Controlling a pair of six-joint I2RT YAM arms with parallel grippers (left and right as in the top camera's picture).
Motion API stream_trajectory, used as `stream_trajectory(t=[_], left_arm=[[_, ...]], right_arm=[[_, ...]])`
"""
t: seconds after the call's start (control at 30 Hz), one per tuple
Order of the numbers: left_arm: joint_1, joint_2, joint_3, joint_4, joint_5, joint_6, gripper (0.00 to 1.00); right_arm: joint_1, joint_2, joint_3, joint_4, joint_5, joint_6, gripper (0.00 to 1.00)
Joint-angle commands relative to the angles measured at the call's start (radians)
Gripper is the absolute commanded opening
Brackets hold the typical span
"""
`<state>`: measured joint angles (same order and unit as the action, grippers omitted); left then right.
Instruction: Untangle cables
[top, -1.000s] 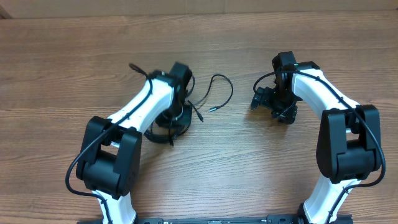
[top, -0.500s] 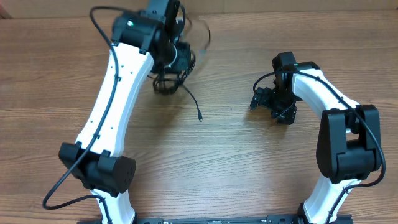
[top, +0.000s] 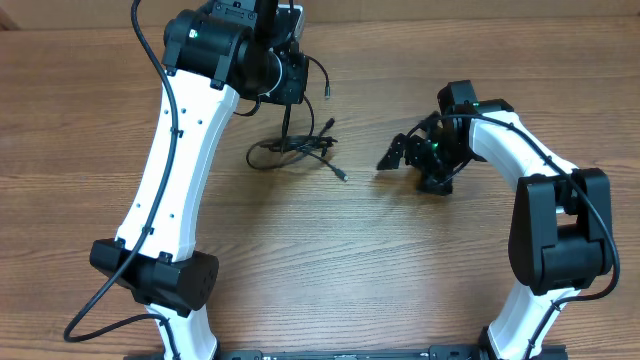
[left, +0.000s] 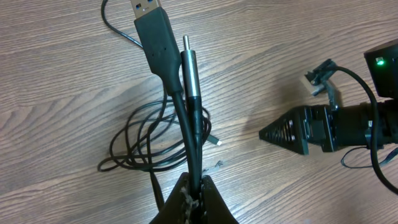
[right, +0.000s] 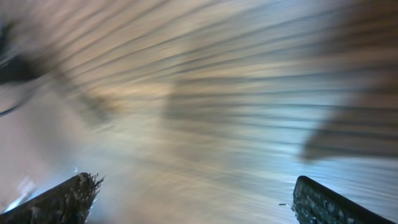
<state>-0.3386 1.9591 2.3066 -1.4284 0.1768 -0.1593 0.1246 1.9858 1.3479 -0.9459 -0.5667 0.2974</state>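
The left gripper (left: 194, 191) is clamped tight on two cables (left: 180, 102), held above the table (top: 420, 290). Both plugs project past the fingers. The rest of the cables lies in loops on the table below. The right gripper (top: 398, 153) is spread wide and empty, near the loops but apart from them.

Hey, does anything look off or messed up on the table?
Nothing spilled or damaged. The cables lie in a tangled coil on the table, with two plug-ended strands pinched in the left gripper.
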Motion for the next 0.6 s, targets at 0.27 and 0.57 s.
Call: stream_trajectory(t=[0.27,0.57], left_arm=[[0.005,-0.003,0.019,-0.026,-0.161,-0.108,0.04],[0.004,-0.003,0.019,-0.034,-0.119,-0.111,0.04]], right_arm=[[0.000,0.003,-0.002,0.007,-0.207,-0.043,1.00],[0.010,0.003,-0.002,0.102,-0.274,0.211,0.99]])
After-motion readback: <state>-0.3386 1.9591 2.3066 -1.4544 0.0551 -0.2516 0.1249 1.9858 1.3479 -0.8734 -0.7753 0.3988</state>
